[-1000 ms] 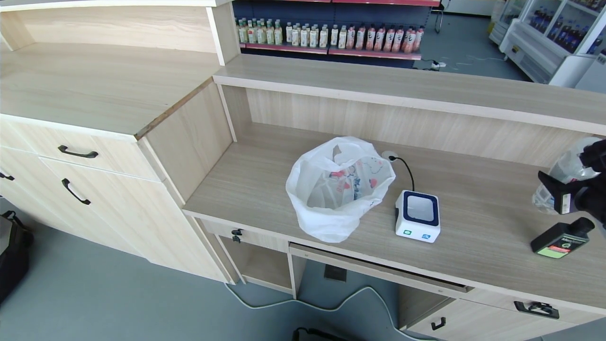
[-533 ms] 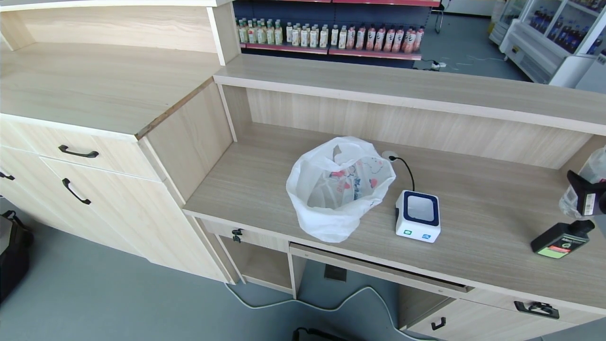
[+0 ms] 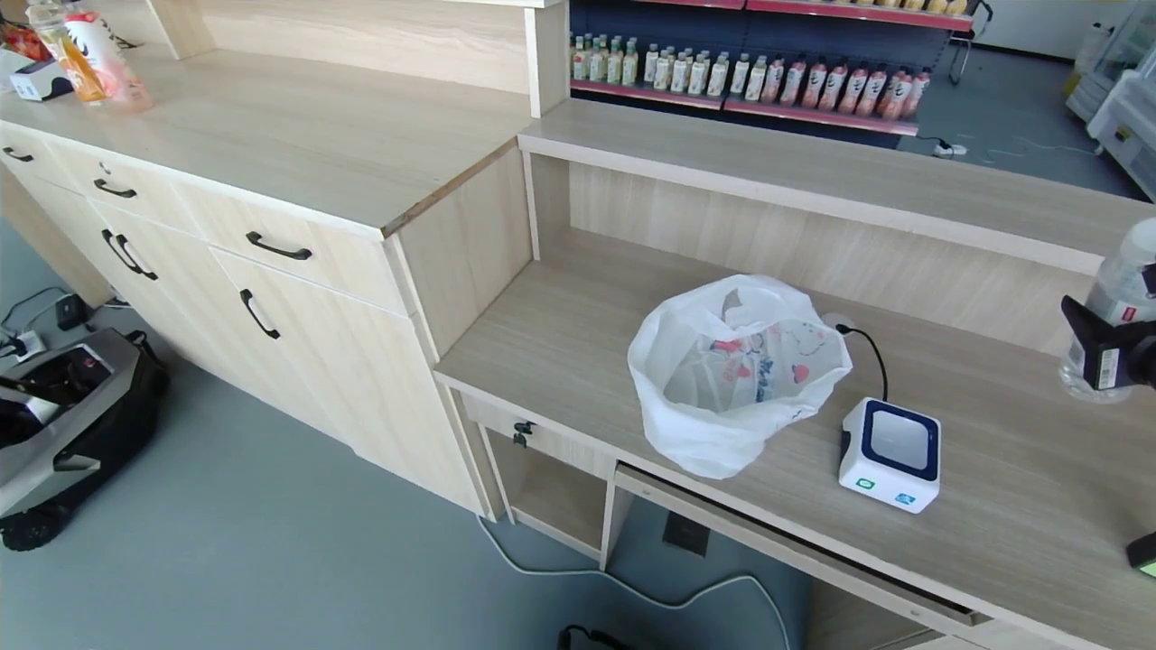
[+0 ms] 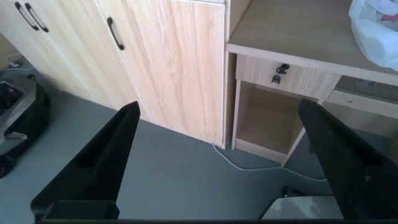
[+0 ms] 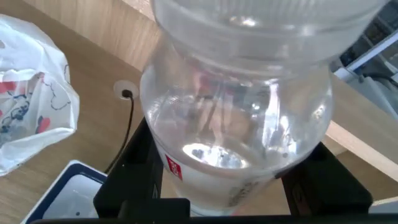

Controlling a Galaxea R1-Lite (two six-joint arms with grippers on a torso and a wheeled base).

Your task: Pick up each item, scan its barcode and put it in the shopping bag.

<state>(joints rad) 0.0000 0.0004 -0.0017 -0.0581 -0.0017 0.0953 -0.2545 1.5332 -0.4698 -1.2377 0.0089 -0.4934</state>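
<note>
Head view: the right gripper (image 3: 1115, 361) clasps a clear water bottle (image 3: 1118, 287) upright above the surface's (image 3: 560, 334) right edge, well apart from the scanner (image 3: 890, 451) and shopping bag (image 3: 736, 379) near the front edge

Left wrist view: the left gripper (image 4: 217, 162) hangs released over the floor

Right wrist view: dark fingers (image 5: 134, 168) clamp the bottle's lower body. Thin, smooth plastic probably dents and slips; the water adds weight, so a firm mid-body hold suits it

no words or numbers can be made out. the water bottle (image 5: 242, 124) has a small red mark on its label, the scanner (image 3: 890, 456) has two small badges, green and blue, and the shopping bag (image 3: 736, 379) has a red and blue print.
</note>
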